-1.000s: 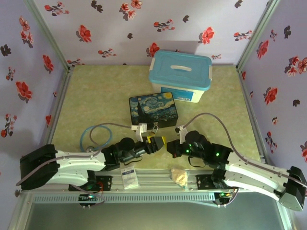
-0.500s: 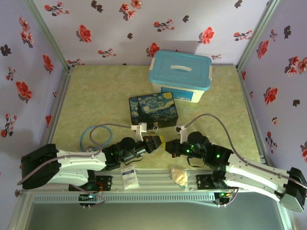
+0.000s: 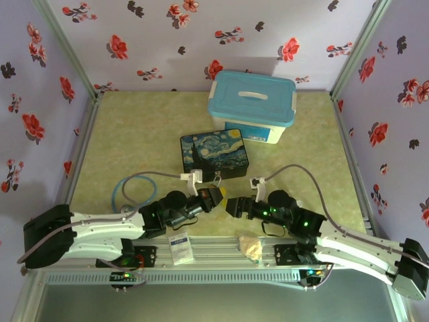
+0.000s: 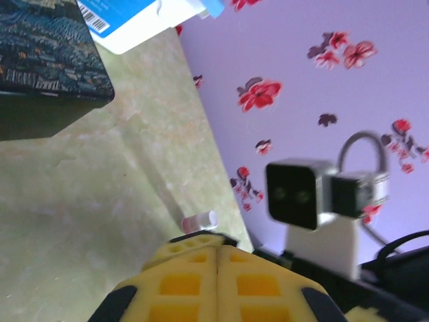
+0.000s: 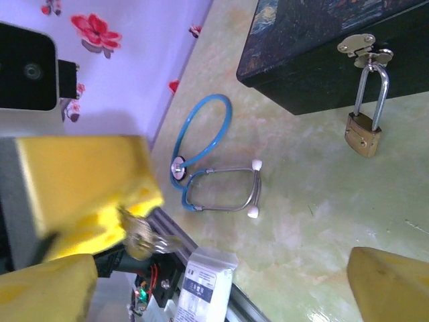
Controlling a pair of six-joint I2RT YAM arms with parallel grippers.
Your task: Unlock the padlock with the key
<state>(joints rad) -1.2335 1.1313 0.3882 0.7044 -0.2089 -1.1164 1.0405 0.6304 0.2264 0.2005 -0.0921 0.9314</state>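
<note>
i am pinching my left claw (image 3: 216, 196) shut, its yellow pads (image 4: 181, 285) meeting flat along the bottom edge of the left wrist view. in the right wrist view the key (image 5: 139, 236) is sticking out from under those pads at the lower left, a small bit of metal, so i am gripping it there. my right claw (image 3: 233, 205) is standing wide, its two yellow fingers (image 5: 392, 285) sitting in the opposite lower corners of the right wrist view with nothing held between them. in the top view the two claws are facing each other tip to tip just below the middle of the frame, near but apart.

the padlock (image 5: 363, 137) is hanging by its silver shackle from the clasp on the front wall of the dark painted tin (image 5: 315, 47), at the upper right of the right wrist view, its brass body pointing down toward the green table (image 5: 301, 201). in the top view it is showing as a speck just above my left claw, at the lower edge of the tin. the blue stethoscope (image 5: 204, 157) is lying at the middle left of the right wrist view, well apart from the padlock. a white packet (image 5: 208, 285) is lying at the bottom edge. a box with a blue lid (image 3: 253, 107) is standing above the tin in the top view.
</note>
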